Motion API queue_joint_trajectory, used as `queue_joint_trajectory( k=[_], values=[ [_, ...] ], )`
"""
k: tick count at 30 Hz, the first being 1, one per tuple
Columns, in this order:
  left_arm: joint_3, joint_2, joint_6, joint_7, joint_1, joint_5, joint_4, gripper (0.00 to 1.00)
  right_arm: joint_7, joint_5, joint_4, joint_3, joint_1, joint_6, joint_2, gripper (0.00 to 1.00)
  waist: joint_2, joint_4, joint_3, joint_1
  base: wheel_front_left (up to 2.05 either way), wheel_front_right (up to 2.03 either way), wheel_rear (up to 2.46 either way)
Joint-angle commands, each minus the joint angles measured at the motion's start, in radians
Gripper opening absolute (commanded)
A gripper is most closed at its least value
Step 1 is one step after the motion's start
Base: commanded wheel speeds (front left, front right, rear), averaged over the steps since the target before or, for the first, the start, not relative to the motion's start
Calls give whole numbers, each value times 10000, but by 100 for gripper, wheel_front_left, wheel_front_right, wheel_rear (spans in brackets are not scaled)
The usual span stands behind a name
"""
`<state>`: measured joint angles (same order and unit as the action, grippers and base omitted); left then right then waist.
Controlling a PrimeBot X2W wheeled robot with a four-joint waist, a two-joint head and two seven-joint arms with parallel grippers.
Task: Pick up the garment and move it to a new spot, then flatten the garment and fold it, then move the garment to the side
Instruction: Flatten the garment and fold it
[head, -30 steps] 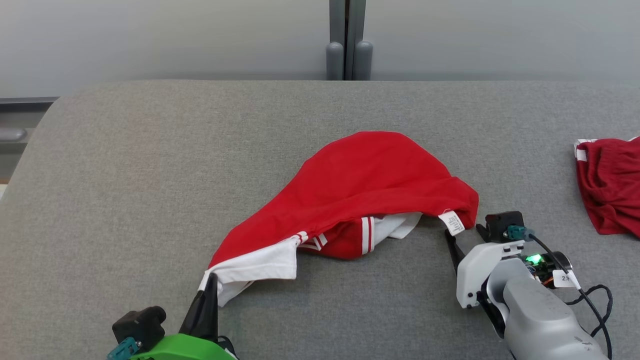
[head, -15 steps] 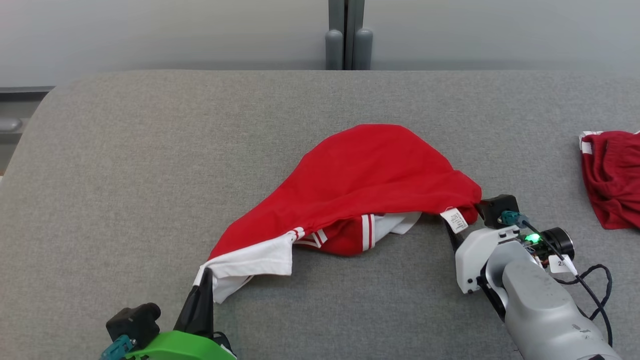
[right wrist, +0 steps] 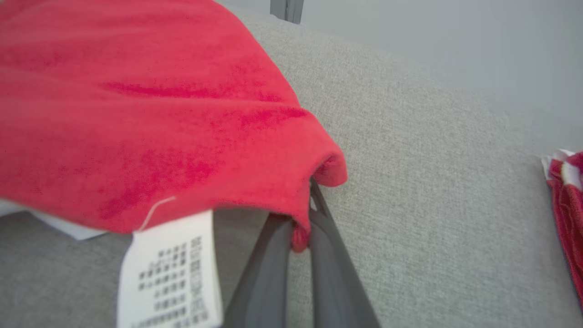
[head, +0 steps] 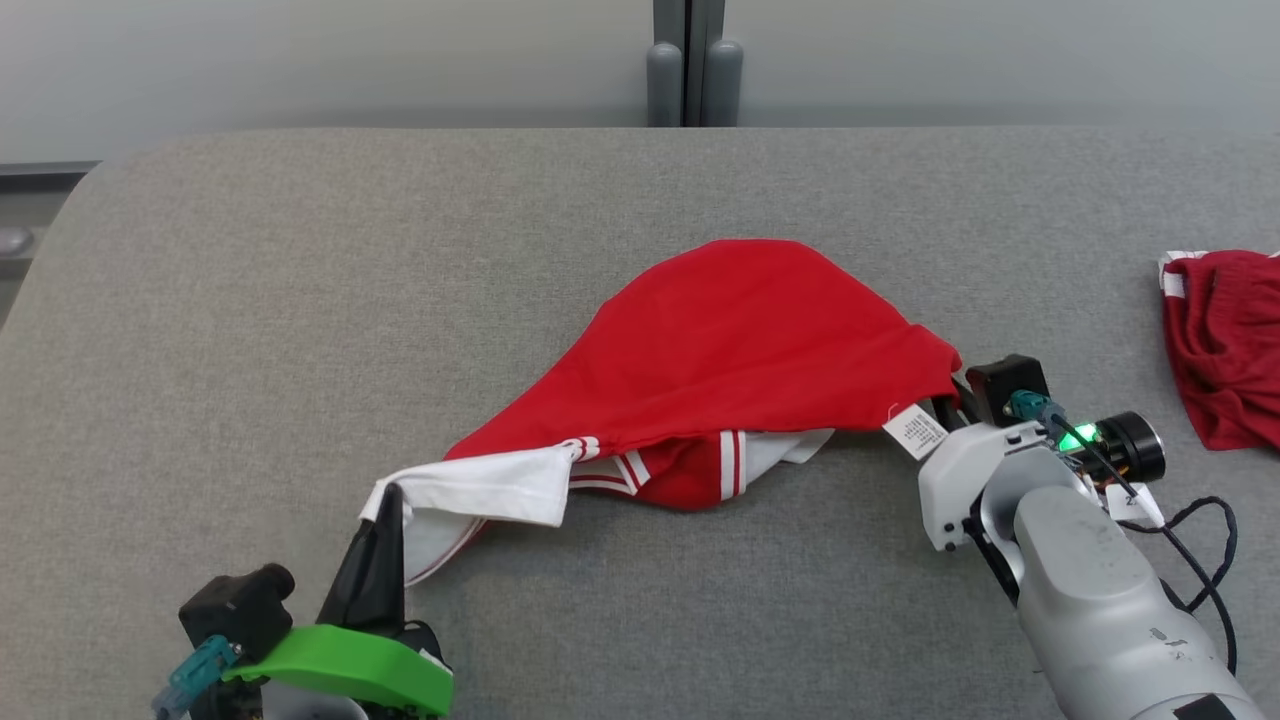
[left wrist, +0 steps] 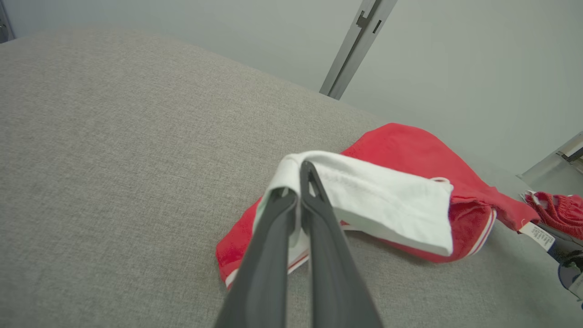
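Note:
A red garment [head: 740, 340] with white panels and striped trim lies between my two grippers on the grey surface [head: 300, 300]. My left gripper [head: 390, 500] is shut on its white corner at the lower left; in the left wrist view the left gripper [left wrist: 300, 175] pinches the white cloth [left wrist: 387, 205]. My right gripper [head: 950, 405] is shut on the red edge at the right, beside a white care label [head: 915, 432]. In the right wrist view the red garment [right wrist: 136, 114] drapes over the right gripper [right wrist: 306, 214], and the label [right wrist: 171, 269] dangles at the left.
A second dark red garment [head: 1225, 340] with white trim lies crumpled at the right edge of the surface, also seen as a red heap [right wrist: 567, 200] in the right wrist view. A grey post [head: 690, 60] stands behind the far edge against a pale wall.
The left gripper has pulled away and lifted, drawing the garment tauter: the left corner went left, the right edge stayed about where it was. The camera has tilted slightly, shifting the whole picture.

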<state>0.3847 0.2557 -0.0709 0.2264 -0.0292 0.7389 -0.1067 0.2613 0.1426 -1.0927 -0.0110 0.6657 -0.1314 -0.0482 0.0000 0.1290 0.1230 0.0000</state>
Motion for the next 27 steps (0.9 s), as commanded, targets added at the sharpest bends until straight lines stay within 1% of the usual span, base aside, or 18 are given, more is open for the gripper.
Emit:
queue_joint_trajectory(
  k=[1, 6, 10, 17, 22, 27],
  values=[
    [-69, 152, -29, 49, -184, -105, 121, 0, 42, -14, 365, -60, -157, 15, -43, 0, 0, -191, -196, 0, 0, 0, 0],
    [-233, 568, -105, 47, -458, -383, 797, 0, 47, -142, 1928, -346, -578, 16, -50, 0, 0, -606, -704, 0, 0, 0, 0],
    [-386, 1117, -176, -142, -717, -685, 1668, 0, 48, -237, 3384, -539, -1013, 16, -42, 0, 0, -959, -1286, 0, 0, 0, 0],
    [-627, 2212, -316, -840, -1458, -1399, 3566, 0, -57, -10, 6063, -538, -1537, 16, -42, 0, 0, -1382, -1838, 0, 0, 0, 0],
    [-806, 3004, -394, -1687, -2300, -1889, 5020, 0, -752, 30, 8736, -569, -2032, 16, -221, 0, 0, -1609, -2111, 0, 0, 0, 0],
    [-1013, 3637, -290, -2534, -3348, -2232, 6011, 0, -1803, -73, 11561, -603, -2513, 16, -619, 0, 0, -1818, -2188, 0, 0, 0, 0]
  ],
)
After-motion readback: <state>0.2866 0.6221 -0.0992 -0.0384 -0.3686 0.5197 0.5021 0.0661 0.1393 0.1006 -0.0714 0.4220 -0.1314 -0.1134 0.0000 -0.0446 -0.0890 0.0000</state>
